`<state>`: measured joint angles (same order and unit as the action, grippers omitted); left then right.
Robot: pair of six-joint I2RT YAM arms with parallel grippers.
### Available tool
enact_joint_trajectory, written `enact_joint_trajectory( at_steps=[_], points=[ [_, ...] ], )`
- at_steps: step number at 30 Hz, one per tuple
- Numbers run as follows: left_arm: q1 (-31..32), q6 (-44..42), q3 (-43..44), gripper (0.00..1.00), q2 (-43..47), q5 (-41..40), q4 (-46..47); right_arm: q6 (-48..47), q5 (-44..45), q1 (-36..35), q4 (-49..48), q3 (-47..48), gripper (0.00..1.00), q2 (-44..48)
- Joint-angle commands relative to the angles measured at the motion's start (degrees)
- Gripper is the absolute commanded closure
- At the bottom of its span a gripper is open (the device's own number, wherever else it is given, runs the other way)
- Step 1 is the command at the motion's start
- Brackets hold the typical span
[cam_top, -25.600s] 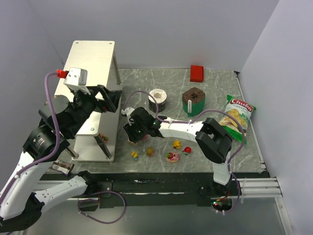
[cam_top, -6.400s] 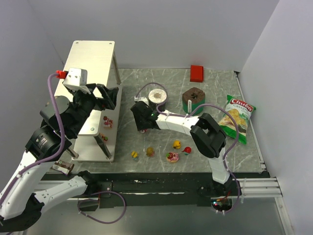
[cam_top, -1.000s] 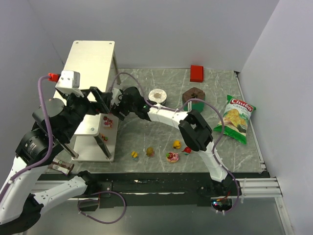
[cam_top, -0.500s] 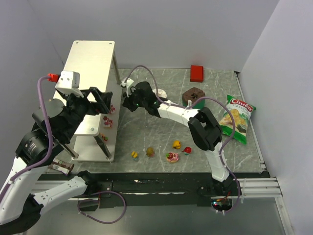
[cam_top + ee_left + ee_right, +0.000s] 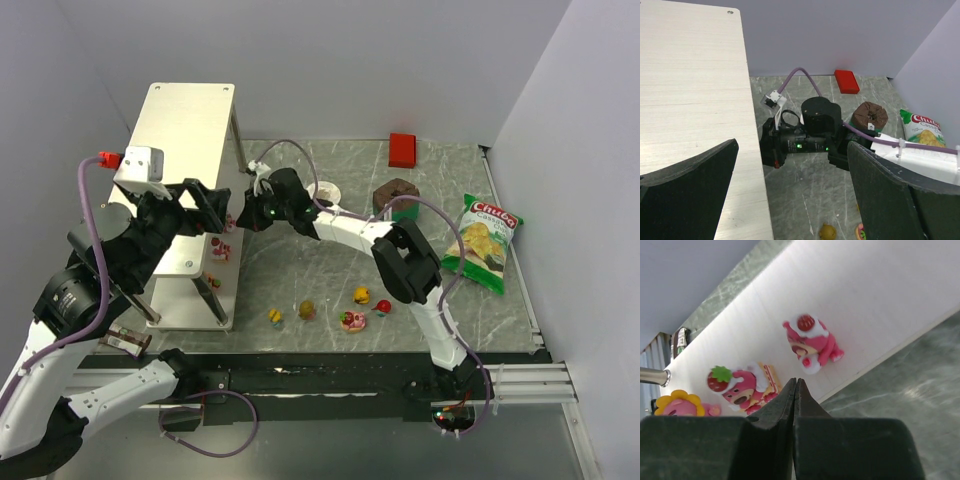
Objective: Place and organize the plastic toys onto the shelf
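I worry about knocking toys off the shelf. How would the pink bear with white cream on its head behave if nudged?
The pink bear looks like glossy moulded plastic, so probably rigid. It is tiny, likely light, and could slide on the smooth shelf. Its big head over small feet suggests it may tip, and it sits near the shelf's edge.

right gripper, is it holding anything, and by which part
Nothing. The right gripper is shut, jaws pressed together and empty; the pink toys stand free on the shelf.
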<state>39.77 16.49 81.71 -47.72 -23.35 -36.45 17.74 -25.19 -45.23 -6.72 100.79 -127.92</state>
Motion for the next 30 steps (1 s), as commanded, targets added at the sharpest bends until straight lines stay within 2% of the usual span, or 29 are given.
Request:
enact_joint_trajectory(
  at_steps=[1,15,23,30],
  points=[
    [-0.22,1.09,-0.50,0.04,0.35,0.41,2.34,3.97,-0.65,-0.38,-0.31,3.44,1.00,-2.68],
    [-0.13,0.91,-0.41,0.04,0.44,0.24,2.17,4.41,-0.56,-0.21,-0.49,5.81,1.00,-6.99],
    [-0.13,0.82,-0.06,0.04,0.26,0.24,2.17,4.50,1.19,-0.12,1.88,9.95,1.00,-9.72],
    [-0.13,0.74,-0.06,0.03,0.18,0.06,2.26,4.50,3.22,0.67,1.62,9.60,1.00,-10.24]
  ],
)
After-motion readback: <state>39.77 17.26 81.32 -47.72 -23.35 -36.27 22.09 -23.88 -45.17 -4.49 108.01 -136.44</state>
